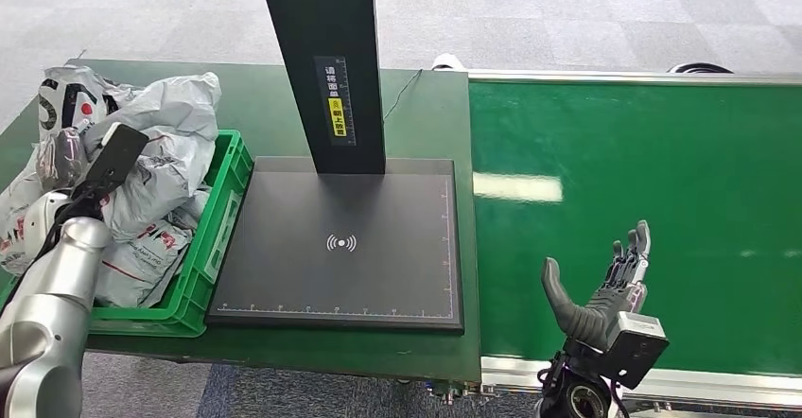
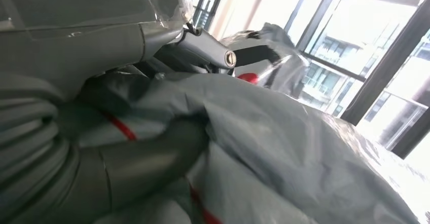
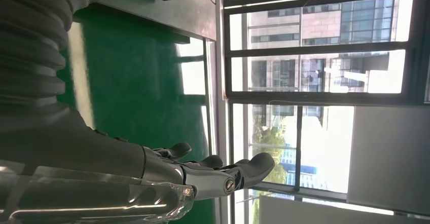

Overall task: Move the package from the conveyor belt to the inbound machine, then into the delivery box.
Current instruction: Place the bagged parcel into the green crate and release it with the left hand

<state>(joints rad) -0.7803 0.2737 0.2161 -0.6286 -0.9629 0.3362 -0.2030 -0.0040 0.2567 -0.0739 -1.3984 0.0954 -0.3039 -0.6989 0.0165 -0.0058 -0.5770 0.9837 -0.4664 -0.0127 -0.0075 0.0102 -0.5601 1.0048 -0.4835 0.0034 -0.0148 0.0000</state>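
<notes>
A: Where is the package?

B: A pile of crinkled grey plastic mailer bags [image 1: 156, 153] with red and black print fills the green slatted plastic crate [image 1: 213, 238] at the left end of the dark green surface [image 1: 421, 115]; the left robot hand [image 1: 71, 167] is down among them; in the left wrist view its thick grey thumb [image 2: 152, 160] presses into a fold of a grey bag [image 2: 284, 148]; whether the fingers actually hold that bag, I cannot tell.

A: And the other robot hand?

B: The right robot hand [image 1: 605, 290] hovers over the near edge of the bright green conveyor belt [image 1: 653, 182], palm turned inward, fingers [image 1: 636, 248] straight and spread apart, thumb standing off to the side; it holds nothing; the right wrist view shows the same dark fingers [image 3: 253, 165] extended over the green belt, with windows beyond.

A: What lies between them?

B: A flat black scanning plate [image 1: 345, 248] with a white wireless symbol at its middle and ruler ticks along its edges; it lies just beside the crate; a tall black post [image 1: 326, 49] carrying a yellow label rises from its far edge.
</notes>
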